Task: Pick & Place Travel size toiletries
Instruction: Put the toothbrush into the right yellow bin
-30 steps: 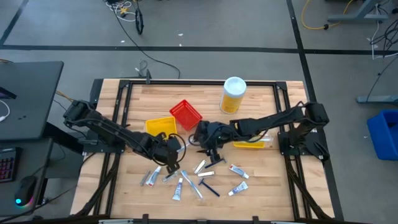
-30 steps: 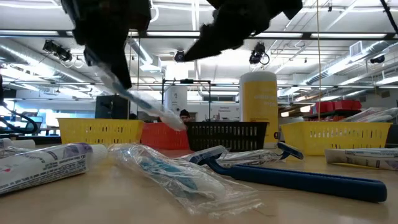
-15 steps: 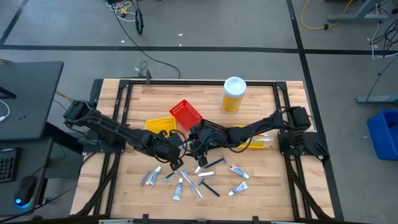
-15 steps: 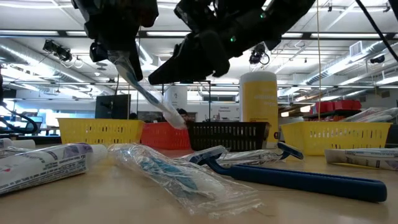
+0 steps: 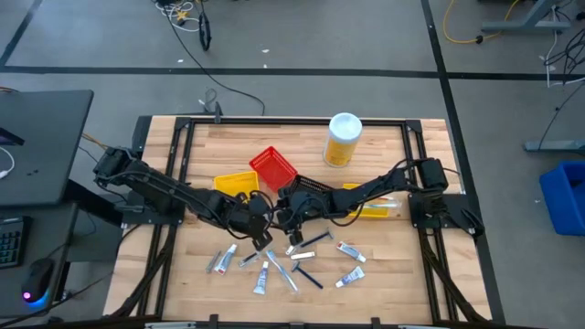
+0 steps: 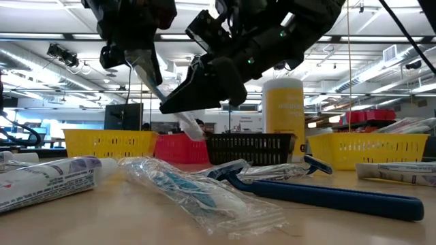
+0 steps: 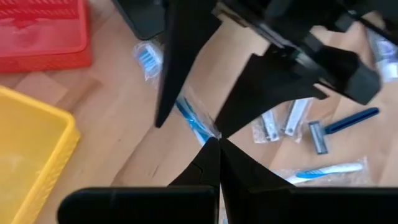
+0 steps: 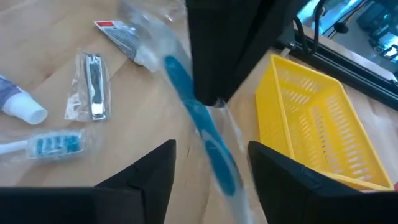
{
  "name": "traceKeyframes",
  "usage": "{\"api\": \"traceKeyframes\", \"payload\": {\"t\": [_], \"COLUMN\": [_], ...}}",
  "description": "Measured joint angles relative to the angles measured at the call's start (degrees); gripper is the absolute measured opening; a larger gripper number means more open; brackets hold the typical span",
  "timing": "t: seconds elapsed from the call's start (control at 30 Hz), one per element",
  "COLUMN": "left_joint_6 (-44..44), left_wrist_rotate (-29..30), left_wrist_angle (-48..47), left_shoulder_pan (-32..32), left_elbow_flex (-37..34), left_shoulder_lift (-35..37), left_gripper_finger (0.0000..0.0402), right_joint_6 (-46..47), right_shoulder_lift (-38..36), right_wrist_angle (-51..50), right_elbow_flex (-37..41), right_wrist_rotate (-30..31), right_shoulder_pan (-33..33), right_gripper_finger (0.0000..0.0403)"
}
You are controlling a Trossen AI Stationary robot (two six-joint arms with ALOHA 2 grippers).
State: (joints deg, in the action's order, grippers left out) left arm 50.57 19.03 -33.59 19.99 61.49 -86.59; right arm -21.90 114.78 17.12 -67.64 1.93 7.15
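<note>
**Two claws meet over the bench with a wrapped toothbrush between them**

Four small bins sit mid-bench. The yellow bin [image 5: 236, 184] and the red bin [image 5: 272, 167] show nothing inside from above; the black bin [image 5: 309, 188] is partly covered by the right arm, and a second yellow bin [image 5: 370, 206] lies by that arm (its contents cannot be made out). A big yellow bottle [image 5: 342, 140] with a white lid stands behind them.

Loose toiletries are scattered on the bench [image 5: 384, 265] in front of the bins: a blue razor [image 6: 320, 190], a wrapped toothbrush [image 6: 197, 194], small tubes [image 5: 350, 276], and a packaged nail clipper [image 8: 93, 93]. They lie near one another, some touching.

The left claw [image 5: 260, 233] reaches in from the left, its fingers pinched together on a toothbrush in clear wrap [image 8: 199, 124], held tilted above the bench. The right claw [image 8: 211, 162], stretched across from the right over the black bin, has its fingers spread on either side of that same toothbrush, not yet closed on it. The two claws almost touch.
</note>
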Motion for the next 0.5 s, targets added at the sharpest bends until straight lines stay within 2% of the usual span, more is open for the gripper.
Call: {"api": "traceKeyframes", "payload": {"t": [0.17, 0.37, 0.5], "left_joint_6": [0.19, 0.38, 0.83], "left_wrist_rotate": [-0.38, -0.22, -0.25], "left_wrist_angle": [-0.07, 0.09, 0.02], "left_shoulder_pan": [0.0, 0.0, -0.02], "left_elbow_flex": [0.0, 0.0, 0.0], "left_shoulder_lift": [0.0, 0.0, 0.02], "left_gripper_finger": [0.0001, 0.0005, 0.0008], "right_joint_6": [-0.04, -0.25, -1.45], "right_shoulder_lift": [-0.13, -0.17, -0.17], "right_wrist_angle": [0.31, 0.22, -0.08], "right_elbow_flex": [0.0, 0.0, 0.0], "right_wrist_rotate": [3.65, 3.88, 3.57], "right_shoulder_pan": [-0.02, -0.02, 0.1], "right_gripper_finger": [0.0159, 0.0085, 0.0049]}}
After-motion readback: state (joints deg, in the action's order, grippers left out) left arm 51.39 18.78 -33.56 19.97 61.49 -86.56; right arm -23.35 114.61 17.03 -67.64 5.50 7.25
